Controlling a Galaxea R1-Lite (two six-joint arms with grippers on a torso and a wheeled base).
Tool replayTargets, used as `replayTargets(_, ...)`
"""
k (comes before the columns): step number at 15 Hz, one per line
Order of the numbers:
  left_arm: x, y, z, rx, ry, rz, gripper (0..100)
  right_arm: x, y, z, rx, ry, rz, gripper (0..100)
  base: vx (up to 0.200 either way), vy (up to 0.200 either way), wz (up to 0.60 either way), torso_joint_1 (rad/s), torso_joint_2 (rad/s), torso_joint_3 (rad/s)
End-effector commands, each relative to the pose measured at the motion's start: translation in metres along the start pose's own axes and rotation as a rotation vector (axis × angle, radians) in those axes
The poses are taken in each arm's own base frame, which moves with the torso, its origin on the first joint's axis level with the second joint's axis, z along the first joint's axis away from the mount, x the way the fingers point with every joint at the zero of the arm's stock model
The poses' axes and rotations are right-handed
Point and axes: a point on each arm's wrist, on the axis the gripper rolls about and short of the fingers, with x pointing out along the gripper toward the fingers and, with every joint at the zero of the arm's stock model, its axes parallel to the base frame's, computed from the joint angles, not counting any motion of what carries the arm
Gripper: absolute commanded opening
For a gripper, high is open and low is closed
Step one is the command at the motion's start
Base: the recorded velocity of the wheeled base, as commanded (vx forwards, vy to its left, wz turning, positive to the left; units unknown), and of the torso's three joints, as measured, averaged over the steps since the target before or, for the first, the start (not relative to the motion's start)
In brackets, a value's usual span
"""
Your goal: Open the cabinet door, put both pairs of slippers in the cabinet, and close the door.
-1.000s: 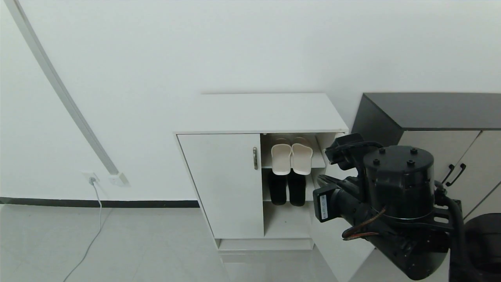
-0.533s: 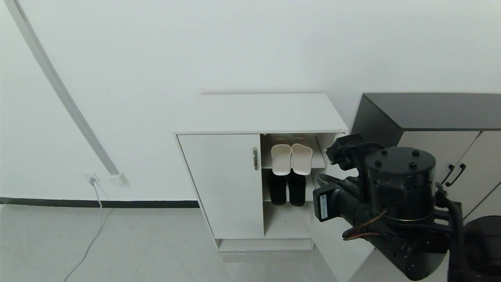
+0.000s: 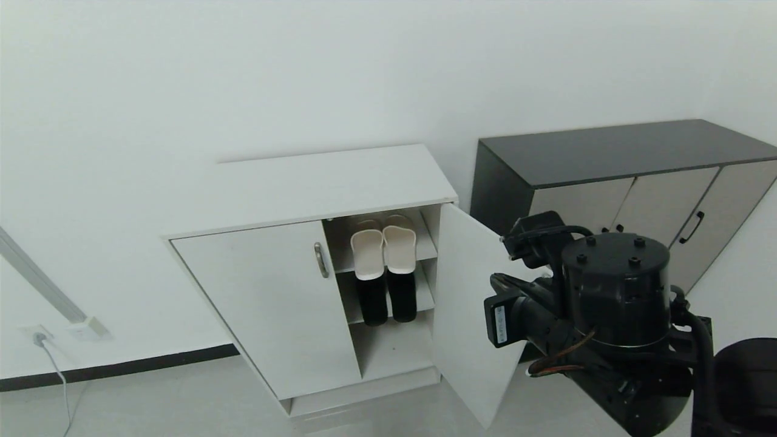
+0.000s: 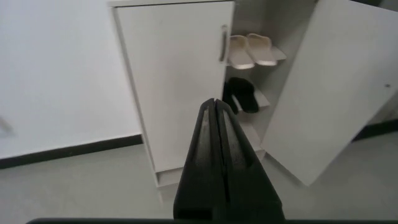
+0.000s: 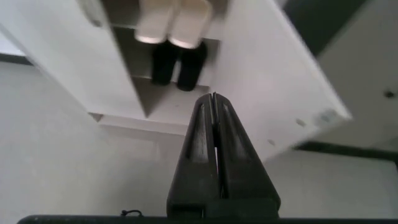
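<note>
**Slippers shelved, door wide open, both grippers pinched shut on nothing.**

The left gripper [image 4: 214,106] and right gripper [image 5: 214,98] have their fingers pressed together, empty, and both face the cabinet [image 3: 315,188]. Inside, beige slippers [image 3: 383,252] rest above black slippers [image 3: 388,297]. My worry is the open door [image 3: 467,303]. The beige pair overhangs its shelf [image 3: 426,243] and might catch the closing swing, and a closed-finger push could skid off the panel. A dark sideboard [image 3: 607,149] stands just beside the door, crowding that side.

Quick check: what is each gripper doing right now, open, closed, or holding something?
Left gripper: closed, holding nothing.
Right gripper: closed, holding nothing.
</note>
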Motion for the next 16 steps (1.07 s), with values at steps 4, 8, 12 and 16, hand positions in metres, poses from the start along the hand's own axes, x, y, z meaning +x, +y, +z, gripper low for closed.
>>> replayTargets(4, 0.000, 0.000, 0.000, 0.000, 0.003, 0.000, 0, 0.002, 0.000, -0.002, -0.004, 0.007, -0.004, 0, 0.000, 0.000, 0.00, 0.000, 0.00, 0.000)
replayTargets(8, 0.000, 0.000, 0.000, 0.000, 0.003, 0.000, 0, 0.007, 0.002, -0.006, -0.012, 0.019, -0.007, 0, -0.100, 0.000, 0.00, 0.001, 0.00, 0.000)
replayTargets(12, 0.000, 0.000, 0.000, 0.000, 0.001, 0.000, 0, 0.015, -0.010, 0.000, -0.013, 0.003, -0.063, 0, -0.100, 0.000, 0.00, 0.006, 0.00, 0.001)
replayTargets(16, 0.000, 0.000, 0.000, -0.002, 0.001, 0.000, 0, 0.037, -0.029, 0.012, 0.018, -0.018, -0.154, 0, 0.000, 0.000, 0.00, 0.000, 0.00, 0.000)
